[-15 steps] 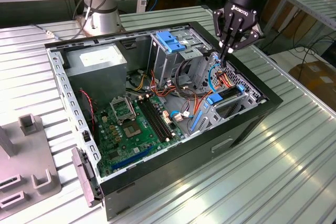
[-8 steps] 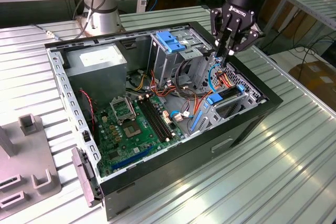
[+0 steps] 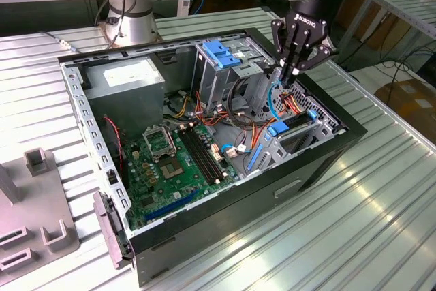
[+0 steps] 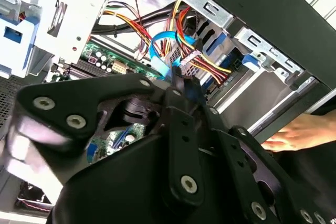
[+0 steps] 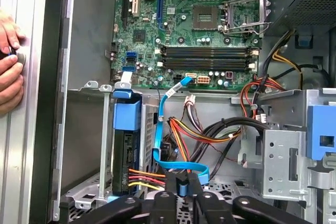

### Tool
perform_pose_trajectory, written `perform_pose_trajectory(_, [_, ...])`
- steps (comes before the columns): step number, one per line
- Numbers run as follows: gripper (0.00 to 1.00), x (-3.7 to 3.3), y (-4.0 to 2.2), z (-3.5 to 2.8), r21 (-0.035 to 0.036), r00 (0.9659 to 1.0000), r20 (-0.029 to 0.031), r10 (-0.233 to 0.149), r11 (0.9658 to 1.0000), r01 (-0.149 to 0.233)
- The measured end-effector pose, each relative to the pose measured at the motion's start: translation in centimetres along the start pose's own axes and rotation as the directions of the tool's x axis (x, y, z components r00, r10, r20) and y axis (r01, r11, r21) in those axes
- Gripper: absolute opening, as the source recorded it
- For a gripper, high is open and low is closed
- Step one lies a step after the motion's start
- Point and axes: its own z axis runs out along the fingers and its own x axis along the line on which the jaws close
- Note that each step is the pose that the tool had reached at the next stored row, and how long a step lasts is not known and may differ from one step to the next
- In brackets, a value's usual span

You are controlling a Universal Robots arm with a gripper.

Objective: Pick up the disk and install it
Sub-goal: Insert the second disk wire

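Observation:
The disk (image 3: 298,123) lies in the bay at the open computer case's corner on the exterior view's right, dark with blue rails and end tabs. The first wrist view shows the disk (image 5: 125,156) seated there, with a blue tab on one end and red, yellow and black wires at the other. My gripper (image 3: 286,83) hangs just above and behind it, pointing down among the cables. In both wrist views the gripper (image 5: 181,184) (image 4: 181,74) is closing on the end of a flat blue data cable (image 5: 160,145) that loops from the motherboard.
A motherboard (image 3: 177,161) covers the case floor, and a grey power supply (image 3: 126,76) sits at the back. A metal drive cage with a blue latch (image 3: 221,52) stands beside the gripper. A person's hand (image 5: 8,61) (image 4: 299,132) rests outside the case wall. A grey fixture (image 3: 34,209) stands on the table.

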Motion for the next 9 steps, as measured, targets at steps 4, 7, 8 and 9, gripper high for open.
perform_pose_trajectory(4, [0.16,-0.01,0.0,0.04,0.0,1.0,-0.0002,0.0,1.0,0.0])
perform_pose_trajectory(7, [0.16,0.24,0.01,0.11,0.0001,1.0,0.0007,0.0,1.0,0.0])
perform_pose_trajectory(8, [0.16,0.41,0.01,0.15,0.0003,1.0,0.0018,0.0,1.0,0.0])
perform_pose_trajectory(9, [0.16,0.48,0.01,0.18,0.0006,1.0,0.0021,0.0,1.0,0.0])
